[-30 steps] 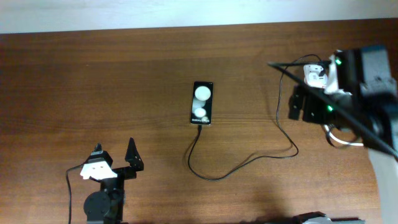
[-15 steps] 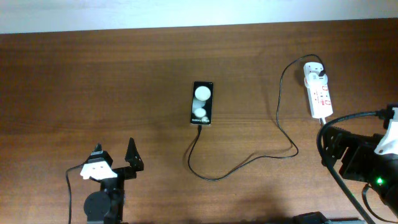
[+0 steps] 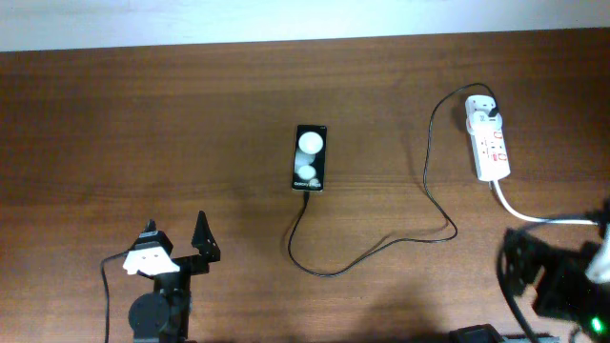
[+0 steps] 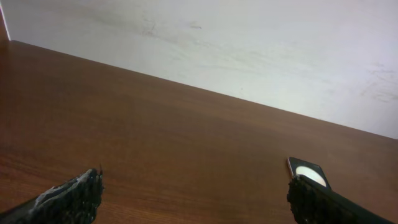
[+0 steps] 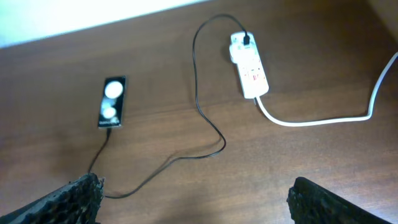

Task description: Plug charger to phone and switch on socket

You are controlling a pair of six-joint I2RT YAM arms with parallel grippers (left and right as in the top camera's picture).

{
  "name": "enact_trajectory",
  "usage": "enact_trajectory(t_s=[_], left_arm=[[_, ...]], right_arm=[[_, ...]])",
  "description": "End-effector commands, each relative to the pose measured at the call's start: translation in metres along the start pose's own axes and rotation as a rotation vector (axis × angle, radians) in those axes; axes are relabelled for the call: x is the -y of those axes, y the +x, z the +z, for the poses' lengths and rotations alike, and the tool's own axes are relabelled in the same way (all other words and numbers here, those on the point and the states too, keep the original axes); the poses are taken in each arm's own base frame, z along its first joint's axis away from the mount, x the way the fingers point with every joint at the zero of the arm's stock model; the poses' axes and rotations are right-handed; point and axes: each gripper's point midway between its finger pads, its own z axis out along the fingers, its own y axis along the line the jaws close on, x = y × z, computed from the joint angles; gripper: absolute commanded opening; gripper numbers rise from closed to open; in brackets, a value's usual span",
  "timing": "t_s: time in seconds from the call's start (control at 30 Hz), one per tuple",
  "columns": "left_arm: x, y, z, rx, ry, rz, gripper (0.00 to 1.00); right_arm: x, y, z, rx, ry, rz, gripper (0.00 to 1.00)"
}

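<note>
Lying flat near the middle of the wooden table (image 3: 143, 114), the phone (image 3: 310, 158) shows its two white round patches face up, long axis running away from the arms

Charger (image 3: 381, 243): thin black cable meets the phone's near short edge, loops toward the arms, then snakes right and up to the white adapter block (image 3: 481, 107). Whether the tip is fully seated cannot be told

Adapter block sits on the far end of the socket (image 3: 491, 148), a white strip with red marks at the table's right side. Switch position too small to read. Thick white cord (image 5: 323, 119) leaves the strip's near end and curves off right

Left gripper (image 3: 176, 238): low at the near left edge, fingers (image 4: 68, 200) spread wide, nothing between them, well apart from the phone

Right gripper (image 5: 199, 199): near right corner, fingers (image 5: 81, 194) likewise spread wide, holding nothing, well apart from the socket
</note>
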Motion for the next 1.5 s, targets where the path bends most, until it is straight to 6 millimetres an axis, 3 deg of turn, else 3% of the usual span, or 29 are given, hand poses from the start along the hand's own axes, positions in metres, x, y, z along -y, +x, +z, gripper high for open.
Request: enact_trajectory(t_s=[0.0, 0.3, 0.43, 0.57, 0.83, 0.93, 1.03, 1.2, 1.27, 1.3, 1.4, 1.47], left_arm=[[0.000, 0.001, 0.000, 0.000, 0.004, 0.005, 0.99], [0.000, 0.001, 0.000, 0.000, 0.005, 0.005, 0.99], [0.000, 0.001, 0.000, 0.000, 0.005, 0.005, 0.99], [0.000, 0.001, 0.000, -0.001, 0.004, 0.005, 0.99], [0.000, 0.001, 0.000, -0.001, 0.005, 0.005, 0.99], [0.000, 0.001, 0.000, 0.000, 0.004, 0.005, 0.99], [0.000, 0.001, 0.000, 0.000, 0.005, 0.005, 0.99], [0.000, 0.001, 0.000, 0.000, 0.004, 0.005, 0.99], [0.000, 0.001, 0.000, -0.001, 0.004, 0.005, 0.99], [0.000, 0.001, 0.000, 0.000, 0.005, 0.005, 0.99], [0.000, 0.001, 0.000, 0.000, 0.004, 0.005, 0.99], [0.000, 0.001, 0.000, 0.000, 0.005, 0.005, 0.99]], right_arm=[[0.007, 0.011, -0.025, 0.083, -0.025, 0.005, 0.99], [0.017, 0.049, -0.086, 0.303, -0.145, 0.028, 0.98], [0.018, 0.054, -0.091, 0.325, -0.163, 0.028, 0.99], [-0.004, 0.062, -0.096, 0.295, -0.294, 0.004, 0.99], [0.004, 0.085, -0.112, 0.377, -0.322, 0.005, 0.99], [0.007, 0.096, -0.107, 0.372, -0.321, 0.005, 0.98], [0.006, 0.101, -0.090, 0.315, -0.303, 0.004, 0.98], [0.003, 0.121, -0.019, 0.075, -0.238, -0.003, 0.99], [-0.002, 0.110, -0.010, 0.105, -0.247, -0.002, 0.99], [-0.007, 0.094, -0.009, 0.164, -0.265, 0.000, 0.99], [-0.022, 0.035, -0.032, 0.419, -0.338, 0.006, 0.99], [-0.029, 0.007, -0.050, 0.554, -0.376, 0.010, 0.99]])
